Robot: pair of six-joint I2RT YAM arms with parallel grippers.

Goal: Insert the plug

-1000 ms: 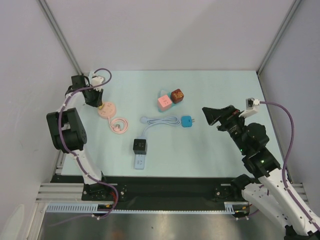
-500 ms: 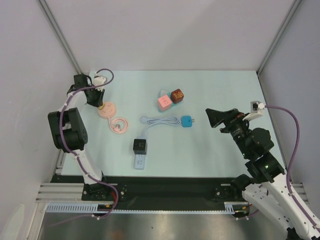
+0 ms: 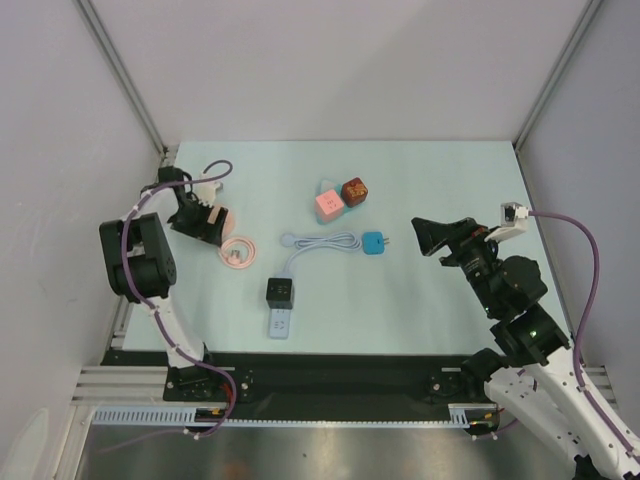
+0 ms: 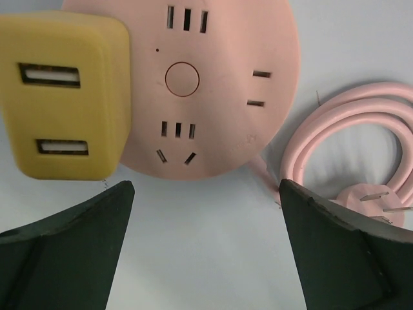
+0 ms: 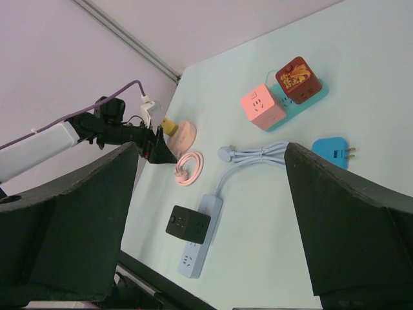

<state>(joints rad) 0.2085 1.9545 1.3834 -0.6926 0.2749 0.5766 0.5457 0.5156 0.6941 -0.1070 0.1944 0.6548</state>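
Observation:
The yellow plug (image 4: 64,97), a block with two USB slots, sits on the left part of the round pink socket (image 4: 206,84). My left gripper (image 4: 206,194) stands open just short of them, over bare table, touching neither. The top view shows this left gripper (image 3: 200,222) at the pink socket (image 3: 220,215), far left. My right gripper (image 3: 432,238) hangs open and empty above the right side of the table. The right wrist view shows the yellow plug (image 5: 169,126) on the pink socket (image 5: 187,135) beyond the right gripper (image 5: 211,155).
The socket's coiled pink cable (image 4: 348,142) lies right of it. A black cube adapter (image 3: 280,291) is plugged into a blue power strip (image 3: 281,322) at front centre, its cord ending by a blue plug (image 3: 374,243). A pink cube (image 3: 330,205) and a red cube (image 3: 354,190) stand behind.
My left gripper has opened, let go of the yellow plug and drawn back toward the near side. The right arm shifted slightly right earlier and has been still since.

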